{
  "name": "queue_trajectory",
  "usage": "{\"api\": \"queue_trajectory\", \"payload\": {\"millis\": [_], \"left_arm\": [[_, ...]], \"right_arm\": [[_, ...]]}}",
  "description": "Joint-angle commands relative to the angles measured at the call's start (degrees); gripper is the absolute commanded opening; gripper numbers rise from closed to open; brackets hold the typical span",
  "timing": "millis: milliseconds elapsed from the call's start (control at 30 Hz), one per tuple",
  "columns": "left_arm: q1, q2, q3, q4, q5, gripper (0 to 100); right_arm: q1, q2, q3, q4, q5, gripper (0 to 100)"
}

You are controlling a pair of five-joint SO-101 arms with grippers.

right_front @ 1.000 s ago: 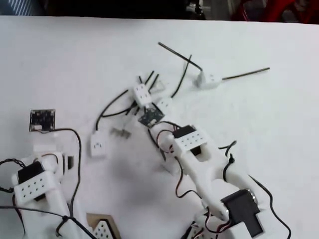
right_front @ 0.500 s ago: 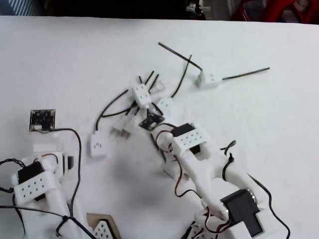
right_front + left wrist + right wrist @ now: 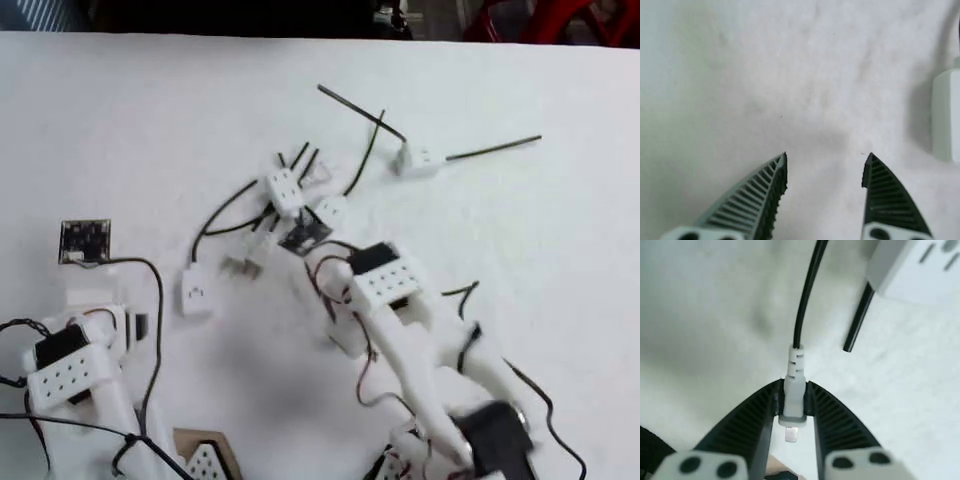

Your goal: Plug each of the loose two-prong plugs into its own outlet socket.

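Now, plug in hand, socket not yet met.
The right gripper (image 3: 793,390) pinches a white two-prong plug (image 3: 794,402) near table centre, black cord (image 3: 807,295) trailing off and a prong pointing back at the wrist. Next, I'd say: turn it and line it up with the outlet socket (image 3: 285,188) at 12 o'clock. Left gripper (image 3: 825,162) hangs wide at 8 o'clock.

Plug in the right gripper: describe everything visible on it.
White two-prong plug, plastic-looking: a small moulded body with a ribbed strain relief and a thin black cable running away over the white table. It is clamped across its body by the right gripper. One metal prong tip shows, pointing back toward the wrist. It sits in no socket.
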Motion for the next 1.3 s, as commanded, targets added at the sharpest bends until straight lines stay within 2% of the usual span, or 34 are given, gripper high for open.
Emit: {"api": "queue_trajectory", "payload": {"millis": [0,133,267,433,600,1100,1267], "left_arm": [[-0.1,-1.1,-0.5,-0.9,0.4,25],[0.7,-2.2,-2.1,-0.4,0.6,25],[5.0,-7.1,-2.5,0.2,4.5,25],[13.7,-18.8,-3.5,2.5,8.4,25],[22.1,-29.1,-3.1,2.5,16.0,34],[37.5,-31.5,-6.9,2.5,17.9,34],[41.4,-31.6,-12.9,9.4,17.9,34]], "right_arm": [[0.2,-11.5,-3.1,3.5,-3.3,1.6],[-2.1,-21.8,-2.5,1.5,-9.0,1.6],[-8.0,-28.4,-0.4,-2.5,-15.6,1.6],[-14.1,-31.9,2.0,-11.4,-22.7,1.6],[-18.7,-32.5,5.1,-18.9,-26.9,1.6],[-24.4,-32.6,6.0,-19.7,-27.9,1.6],[-24.0,-32.6,6.1,-19.7,-27.8,1.6]]}}
